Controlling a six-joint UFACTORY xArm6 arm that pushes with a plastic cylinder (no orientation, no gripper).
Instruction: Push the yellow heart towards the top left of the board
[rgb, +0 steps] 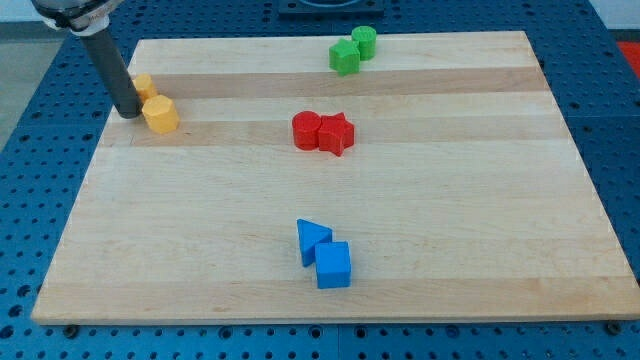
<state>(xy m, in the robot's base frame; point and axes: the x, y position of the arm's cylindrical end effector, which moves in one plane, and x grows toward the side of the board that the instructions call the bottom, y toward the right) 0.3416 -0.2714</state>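
Our rod at the two yellow blocks, upper left of the board.

We see my tip (129, 114) resting on the wooden board (420, 260) in the upper left of the frame; it is a bare rod, so it grasps nothing and only presses sideways. It stands just left of a yellow block (160, 115), touching or nearly touching it, and just below a second yellow block (144, 86), which the rod partly hides. We cannot tell which of the two is the heart. Near the middle of the frame a red cylinder (307, 130) touches a red star (337, 133). At the upper edge a green block (345, 57) sits against a green cylinder (364, 42). Low in the centre a blue triangle (312, 240) touches a blue cube (333, 265).
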